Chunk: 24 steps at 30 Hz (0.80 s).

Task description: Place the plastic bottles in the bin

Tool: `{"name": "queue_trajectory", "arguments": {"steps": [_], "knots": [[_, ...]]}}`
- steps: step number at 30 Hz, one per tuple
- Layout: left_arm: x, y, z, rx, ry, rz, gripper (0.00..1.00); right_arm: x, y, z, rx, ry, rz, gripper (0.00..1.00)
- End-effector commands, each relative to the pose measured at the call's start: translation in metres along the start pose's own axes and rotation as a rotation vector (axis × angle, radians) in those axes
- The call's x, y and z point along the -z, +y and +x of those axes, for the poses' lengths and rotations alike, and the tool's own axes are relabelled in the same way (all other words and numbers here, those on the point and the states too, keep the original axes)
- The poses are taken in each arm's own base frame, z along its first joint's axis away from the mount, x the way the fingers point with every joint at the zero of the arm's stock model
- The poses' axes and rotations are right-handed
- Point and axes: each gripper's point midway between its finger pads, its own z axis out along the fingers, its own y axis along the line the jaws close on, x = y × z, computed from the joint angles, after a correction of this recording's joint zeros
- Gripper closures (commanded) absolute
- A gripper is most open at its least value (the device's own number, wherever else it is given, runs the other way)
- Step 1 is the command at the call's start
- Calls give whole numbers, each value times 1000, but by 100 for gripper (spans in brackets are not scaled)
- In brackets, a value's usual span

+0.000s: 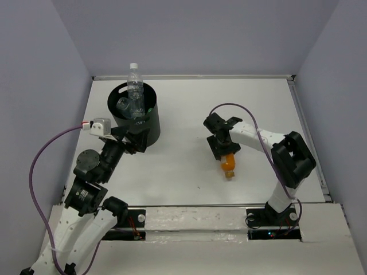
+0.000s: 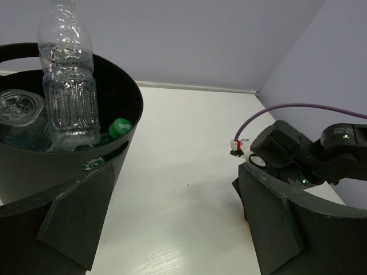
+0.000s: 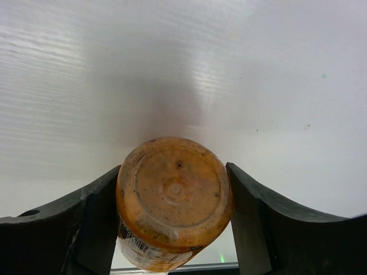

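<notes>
We see a white table (image 1: 189, 103) with the tall black bin (image 1: 150, 130) standing on it, our reference point. Just on the near side of the bin, almost against its wall, the left gripper (image 2: 172, 223) hangs spread wide and empty, probably waiting out of the way. Well to the right of the bin, the right gripper (image 3: 173, 177) reaches down, its fingers pressed against both sides of the orange bottle (image 1: 229, 165), which points cap down. That grip across its body suits a clean lift. Inside the bin, a clear bottle (image 1: 135, 86) pokes above the rim, propped among others, with a green cap (image 2: 120, 127) beside it.
</notes>
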Motion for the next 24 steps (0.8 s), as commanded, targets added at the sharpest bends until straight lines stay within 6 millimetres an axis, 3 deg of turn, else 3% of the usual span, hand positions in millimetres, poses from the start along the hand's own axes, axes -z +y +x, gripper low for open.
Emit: {"name": "queue_trajectory", "arguments": {"steps": [1,5,6,8,9,10,12,13,14,15,18,22,24], "knots": [[8,5,-27,-45,-104,-30,1,79,27,-65,-64,-317,-141,62],[50,35,-82,17,-353,-210,1,173,66,-110,-50,-595,-341,62],[57,40,-88,30,-393,-238,1,208,74,-133,-64,-708,-403,62],[69,41,-101,58,-461,-245,1,247,93,-151,-46,-811,-491,62],[70,40,-103,60,-464,-243,1,263,95,-162,-56,-859,-517,62],[72,43,-106,65,-470,-263,1,303,101,-181,-70,-967,-576,62],[73,46,-111,67,-477,-289,1,324,125,-196,-32,-1021,-637,62],[72,47,-110,67,-477,-299,1,358,124,-212,-44,-1115,-679,62],[71,49,-108,71,-472,-308,1,372,137,-215,-8,-1149,-727,62],[70,51,-106,83,-471,-313,1,380,153,-227,6,-1193,-767,62],[67,55,-97,87,-461,-319,1,409,167,-247,33,-1312,-846,62],[63,58,-90,85,-448,-331,1,418,193,-289,43,-1465,-879,63],[61,59,-89,84,-441,-336,1,412,208,-309,56,-1510,-871,63]]}}
